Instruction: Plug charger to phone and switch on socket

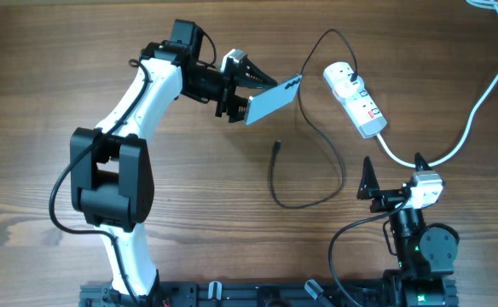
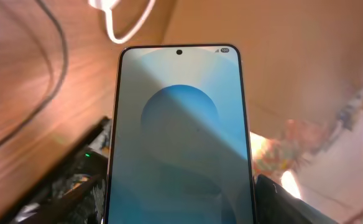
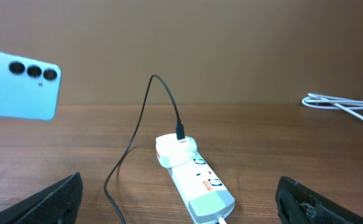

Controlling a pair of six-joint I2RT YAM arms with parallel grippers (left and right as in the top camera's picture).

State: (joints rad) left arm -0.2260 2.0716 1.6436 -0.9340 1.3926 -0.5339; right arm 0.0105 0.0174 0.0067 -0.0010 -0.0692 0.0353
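My left gripper [image 1: 242, 94] is shut on the phone [image 1: 275, 99] and holds it in the air above the table, tilted. In the left wrist view the phone's pale blue screen [image 2: 179, 137] fills the middle. In the right wrist view its light blue back with three lenses [image 3: 20, 84] shows at the upper left. The charger cable [image 1: 304, 200] loops on the table; its free connector tip [image 1: 277, 146] lies below the phone. Its other end is plugged into a white adapter on the socket [image 1: 356, 99], also in the right wrist view [image 3: 197, 180]. My right gripper [image 1: 370, 186] is open and empty.
The socket's thick white cord [image 1: 479, 94] runs from the strip to the upper right corner of the table and shows in the right wrist view [image 3: 343, 104]. The wooden table [image 1: 44, 68] lies under everything. The arm bases stand along the front edge.
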